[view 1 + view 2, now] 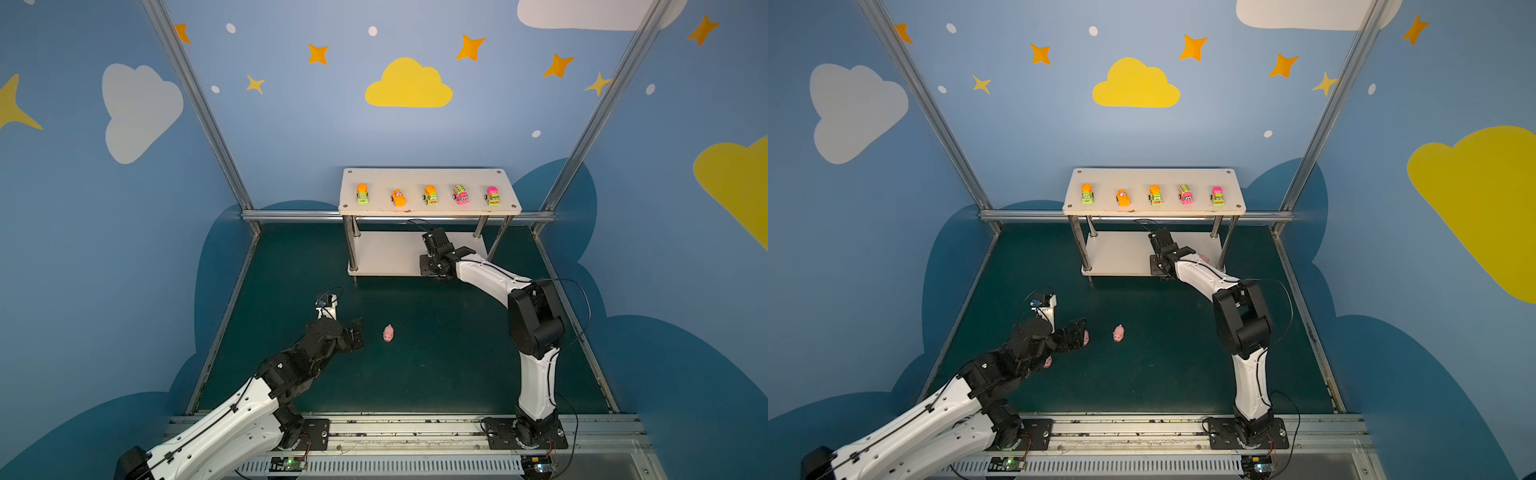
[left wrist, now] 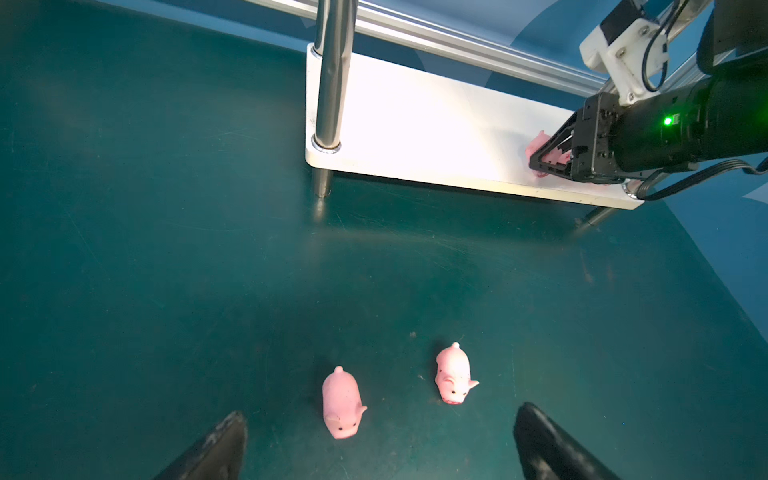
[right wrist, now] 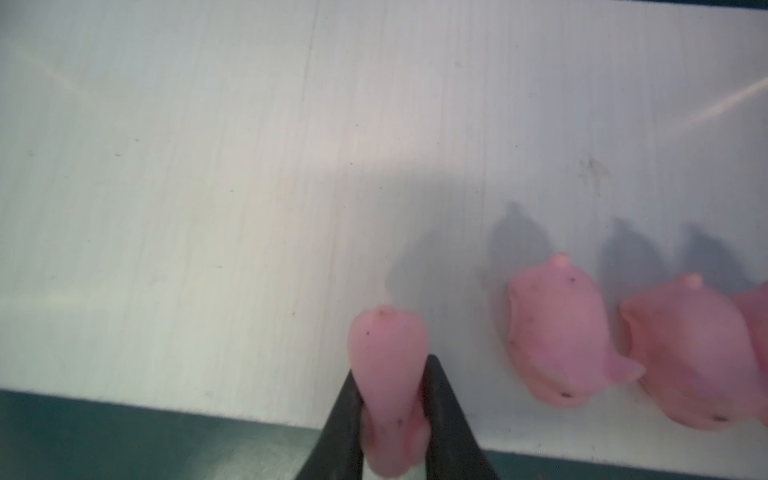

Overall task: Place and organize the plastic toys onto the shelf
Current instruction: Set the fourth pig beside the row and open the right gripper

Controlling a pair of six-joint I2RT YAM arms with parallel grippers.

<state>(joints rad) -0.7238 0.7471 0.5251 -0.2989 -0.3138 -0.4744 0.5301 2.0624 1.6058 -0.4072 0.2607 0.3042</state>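
The white shelf (image 1: 428, 176) stands at the back, with several toy vehicles (image 1: 430, 195) in a row on its top board. My right gripper (image 3: 390, 368) is shut on a pink pig (image 3: 386, 332) over the front edge of the lower board (image 3: 166, 166). Two pigs (image 3: 557, 332) (image 3: 690, 353) stand in a row beside it, and part of a third shows at the edge. My left gripper (image 2: 380, 415) hangs open low over the mat. One pig (image 2: 341, 405) lies just beyond its fingers and another pig (image 2: 454, 376) beside it.
The dark green mat (image 1: 436, 365) is fenced by metal rails (image 1: 291, 215) at the back and sides. Shiny shelf posts (image 2: 332, 75) rise from the lower board's corners. One more pig (image 1: 1047, 362) peeks out from under my left arm.
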